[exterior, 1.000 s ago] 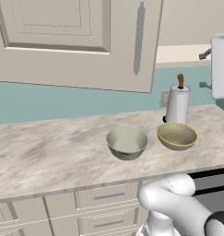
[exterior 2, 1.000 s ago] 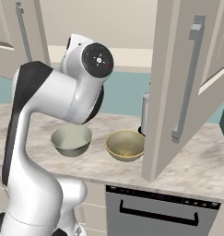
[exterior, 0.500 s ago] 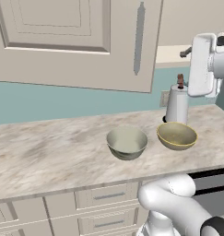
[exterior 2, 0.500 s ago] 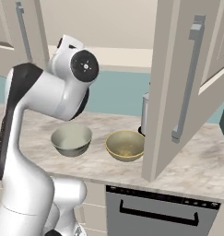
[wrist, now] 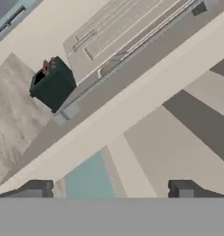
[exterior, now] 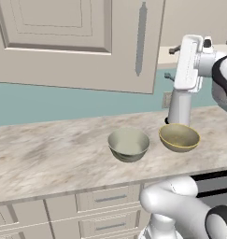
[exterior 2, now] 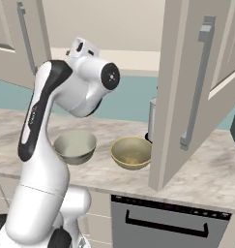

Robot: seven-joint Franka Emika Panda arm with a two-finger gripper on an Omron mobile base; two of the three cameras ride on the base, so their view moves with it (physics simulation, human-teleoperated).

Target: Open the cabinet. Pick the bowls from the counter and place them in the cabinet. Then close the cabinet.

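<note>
Both bowls sit where they sat a second ago: the greyish-white bowl (exterior: 129,144) and the tan-yellow bowl (exterior: 179,137) rest side by side, close but not touching, near the front edge of the marbled desk (exterior: 49,154), with a tall pale cylindrical holder (exterior: 179,108) standing just behind the tan-yellow one. What has changed is the arm. A second ago only a corner of the white hand showed at the right edge of the left base view; half a second ago it had come further in; now the hand (exterior: 190,63) hangs well inside the picture, above the holder and the tan-yellow bowl and clear of both. In the right base view the round dark-capped joint (exterior 2: 110,75) has swung from left of centre toward the middle and now sits high above the gap between the two bowls, clear of the greyish-white one. The cabinet (exterior 2: 186,92) stands open, its right door swung out toward the camera with its long grey bar handle (exterior 2: 196,82) facing forward; the left door (exterior: 82,42) has not moved. In the hand view the two dark fingers (wrist: 183,188) stand wide apart with nothing between them, looking at a door edge, beige panelling and a dark green box (wrist: 53,85) on a stretch of marbled desk.
</note>
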